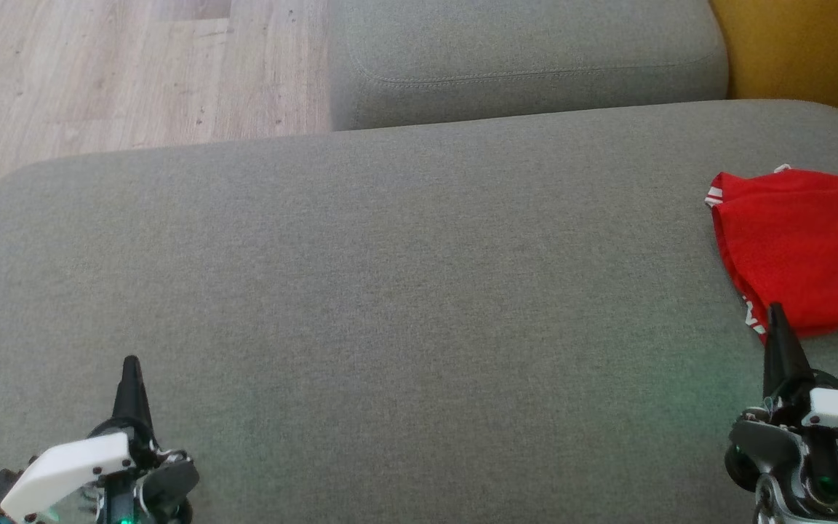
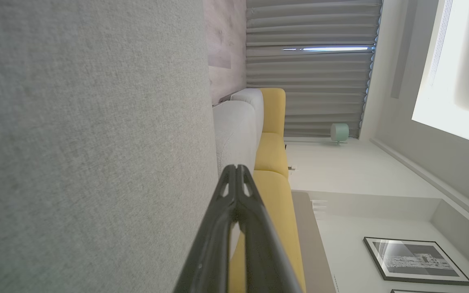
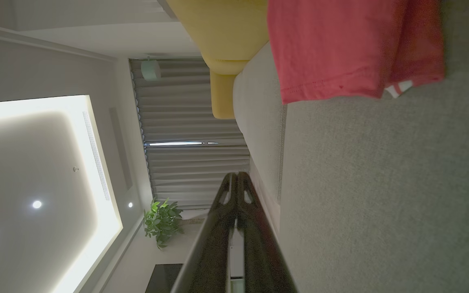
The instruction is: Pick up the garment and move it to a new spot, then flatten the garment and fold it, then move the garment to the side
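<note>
2 pincers, both pressed together, hold nothing. L pincer (image 1: 130,362) is over the gray sofa seat (image 1: 390,291); R pincer (image 1: 776,311) is just beside the folded red garment (image 1: 804,247).

Both arms sit low and apart: the left gripper (image 1: 130,362) at lower left, the right gripper (image 1: 776,311) at lower right. Each points forward, its two dark fingers pressed together, tips meeting.
</note>
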Tool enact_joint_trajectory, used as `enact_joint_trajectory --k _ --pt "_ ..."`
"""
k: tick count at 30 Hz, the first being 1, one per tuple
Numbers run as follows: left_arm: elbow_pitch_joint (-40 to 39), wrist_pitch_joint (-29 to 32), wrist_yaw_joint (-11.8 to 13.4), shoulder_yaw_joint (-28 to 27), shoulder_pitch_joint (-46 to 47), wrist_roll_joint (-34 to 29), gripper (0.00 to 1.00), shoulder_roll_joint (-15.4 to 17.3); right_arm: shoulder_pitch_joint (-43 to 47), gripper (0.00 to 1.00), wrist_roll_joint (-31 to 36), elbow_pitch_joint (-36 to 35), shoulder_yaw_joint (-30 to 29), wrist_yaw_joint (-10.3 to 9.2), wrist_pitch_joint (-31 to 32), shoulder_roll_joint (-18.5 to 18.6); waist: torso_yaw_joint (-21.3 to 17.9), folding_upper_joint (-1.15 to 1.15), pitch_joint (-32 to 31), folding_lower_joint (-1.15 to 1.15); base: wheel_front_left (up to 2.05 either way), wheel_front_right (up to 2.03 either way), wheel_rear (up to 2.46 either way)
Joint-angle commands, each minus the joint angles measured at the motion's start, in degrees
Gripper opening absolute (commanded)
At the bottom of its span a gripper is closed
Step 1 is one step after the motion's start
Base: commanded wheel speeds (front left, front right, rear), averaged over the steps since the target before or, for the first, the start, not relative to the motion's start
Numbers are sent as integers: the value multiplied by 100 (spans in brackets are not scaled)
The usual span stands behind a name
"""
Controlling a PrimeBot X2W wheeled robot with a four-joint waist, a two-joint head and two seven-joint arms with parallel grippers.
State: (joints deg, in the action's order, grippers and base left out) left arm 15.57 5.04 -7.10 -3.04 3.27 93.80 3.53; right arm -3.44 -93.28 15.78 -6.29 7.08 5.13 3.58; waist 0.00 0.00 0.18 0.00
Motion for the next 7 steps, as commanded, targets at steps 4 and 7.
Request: enact_joint_trajectory --k 4,7 --pt "-159 32 -38 -208 279 -46 0 37 -263 0 16 -182 92 41 44 14 0 0 0 0 0 0 0" --pt "-159 35 -38 -211 280 -49 0 34 -264 0 19 -182 89 41 46 12 0 0 0 0 0 0 0"
